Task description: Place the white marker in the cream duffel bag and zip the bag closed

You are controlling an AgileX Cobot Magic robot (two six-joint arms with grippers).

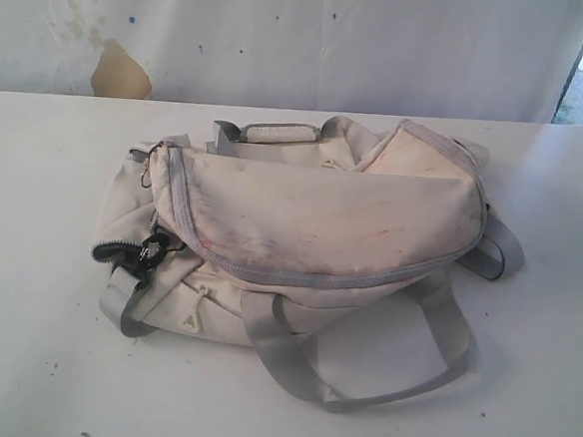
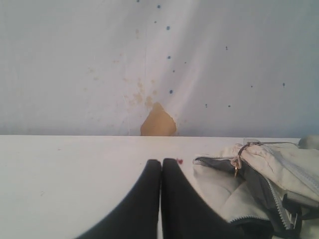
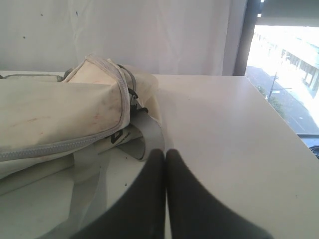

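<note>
Bag (image 1: 312,215): cut off in your wrist views.
Left claw (image 2: 161,161): together, beside bag.
Right claw (image 3: 165,151): together, near bag.

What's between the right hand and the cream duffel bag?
In the right wrist view, between the right hand and the cream duffel bag lies only its own grey webbing handle, on otherwise bare table.

Bare test room: a stained white sheet (image 1: 284,38) is hanging behind a white bench (image 1: 41,361), beside a window (image 3: 286,64) overlooking a street.
</note>
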